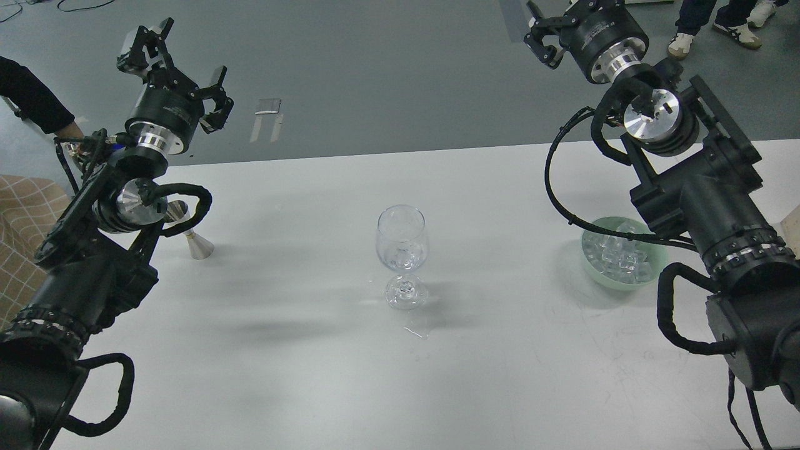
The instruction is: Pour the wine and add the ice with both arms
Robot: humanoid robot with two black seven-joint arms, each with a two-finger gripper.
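Observation:
A clear wine glass (401, 247) stands upright in the middle of the white table (300, 375). I cannot tell what lies at the bottom of its bowl. The ice (619, 259) is a heap of clear cubes in a pale green bowl (650, 275) at the right, partly behind my right arm (694, 194). My left gripper (178, 65) is open and empty, raised over the table's far left corner. My right gripper (553, 28) is open and empty, high beyond the far right edge and partly cut off by the top of the view. No wine bottle shows.
A silver jigger (197, 244) stands at the left, partly behind my left arm (94, 262). A small wet smear (415, 331) lies in front of the glass. A person's black-sleeved arm (31, 94) reaches in at the far left. Feet (712, 25) stand at the top right.

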